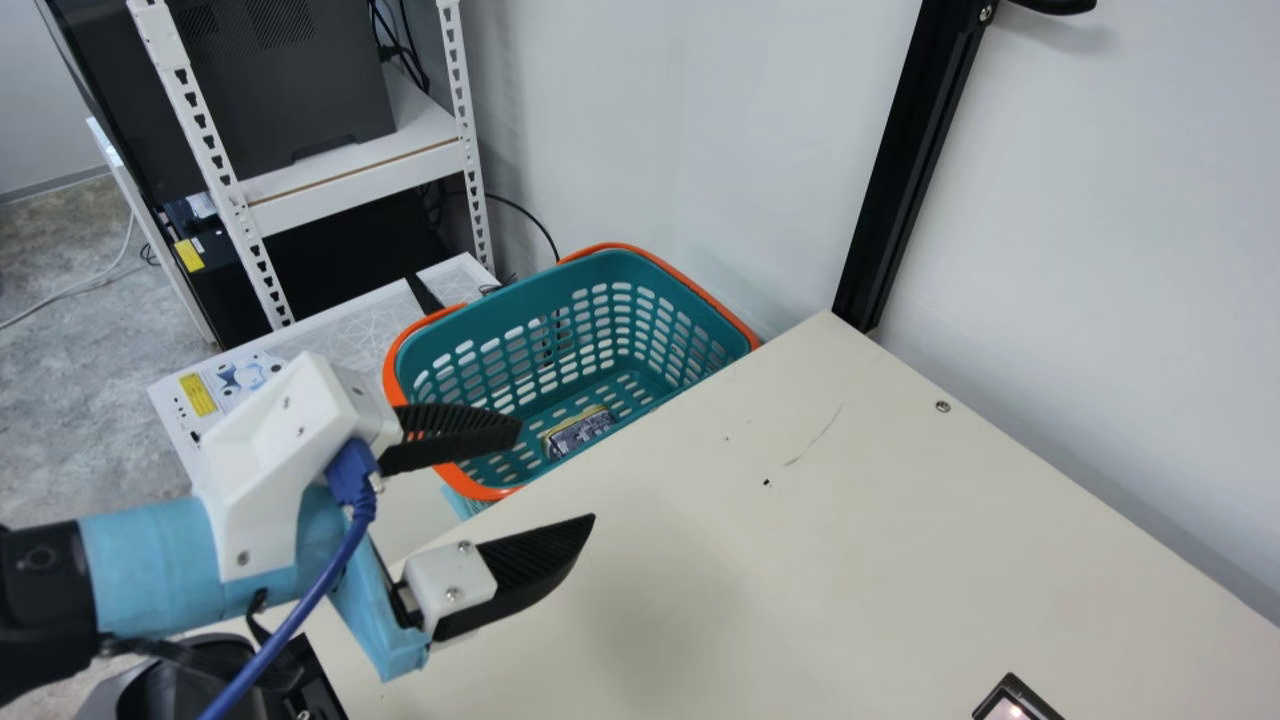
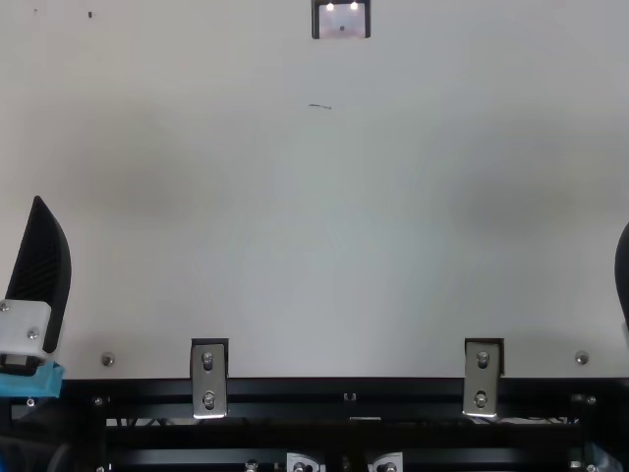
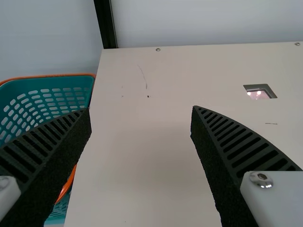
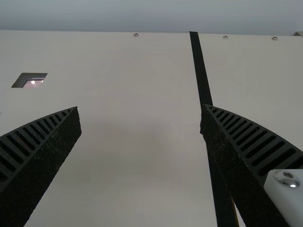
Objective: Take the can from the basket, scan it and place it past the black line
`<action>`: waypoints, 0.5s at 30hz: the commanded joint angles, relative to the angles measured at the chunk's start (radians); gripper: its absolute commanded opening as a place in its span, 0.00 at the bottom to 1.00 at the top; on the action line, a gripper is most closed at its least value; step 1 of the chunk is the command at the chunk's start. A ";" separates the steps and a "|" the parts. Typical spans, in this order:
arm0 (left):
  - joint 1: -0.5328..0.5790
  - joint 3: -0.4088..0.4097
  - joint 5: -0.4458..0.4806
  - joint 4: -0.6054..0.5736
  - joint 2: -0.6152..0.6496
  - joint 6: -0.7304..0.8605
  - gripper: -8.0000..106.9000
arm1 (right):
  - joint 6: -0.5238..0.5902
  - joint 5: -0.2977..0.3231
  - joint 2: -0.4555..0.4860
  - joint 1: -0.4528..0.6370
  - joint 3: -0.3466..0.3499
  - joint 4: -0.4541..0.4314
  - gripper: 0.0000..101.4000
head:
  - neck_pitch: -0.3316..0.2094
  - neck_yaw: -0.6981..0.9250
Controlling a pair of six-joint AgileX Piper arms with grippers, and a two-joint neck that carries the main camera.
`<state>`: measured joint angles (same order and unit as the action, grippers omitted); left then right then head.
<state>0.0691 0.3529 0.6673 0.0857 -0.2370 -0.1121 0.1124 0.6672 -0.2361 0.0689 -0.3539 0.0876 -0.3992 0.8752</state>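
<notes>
Can (image 1: 580,432), dark with yellow edging, lies inside the orange-rimmed teal slotted plastic basket (image 1: 600,270), toward its six o'clock in main view. Black-fingered left gripper (image 1: 557,473), at eight o'clock there, and black-fingered right gripper (image 2: 623,275), at top view's three, are both spread wide.

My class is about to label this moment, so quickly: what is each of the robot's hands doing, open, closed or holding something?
Left hand: open, holding nothing.
Right hand: open, holding nothing.
</notes>
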 commanded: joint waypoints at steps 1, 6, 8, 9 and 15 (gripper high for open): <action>0.000 0.001 0.000 0.000 -0.001 0.000 0.85 | 0.000 0.000 0.000 0.000 0.000 0.000 1.00 | -0.037 0.042; 0.027 0.023 0.006 0.014 -0.036 -0.019 0.85 | 0.000 0.000 0.000 0.000 0.000 0.000 1.00 | -0.037 0.042; 0.051 0.045 0.017 0.028 -0.063 -0.034 0.85 | 0.000 0.000 0.000 0.000 0.000 0.000 1.00 | -0.037 0.042; 0.065 0.059 0.022 0.035 -0.077 -0.046 0.85 | 0.000 0.000 0.000 0.000 0.000 0.000 1.00 | -0.037 0.042; 0.146 0.186 0.072 0.117 -0.150 -0.134 0.85 | 0.000 0.000 0.000 0.000 0.000 0.000 1.00 | -0.037 0.042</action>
<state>0.1962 0.4930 0.7238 0.1771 -0.3727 -0.2202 0.1124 0.6672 -0.2361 0.0689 -0.3539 0.0876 -0.4043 0.8752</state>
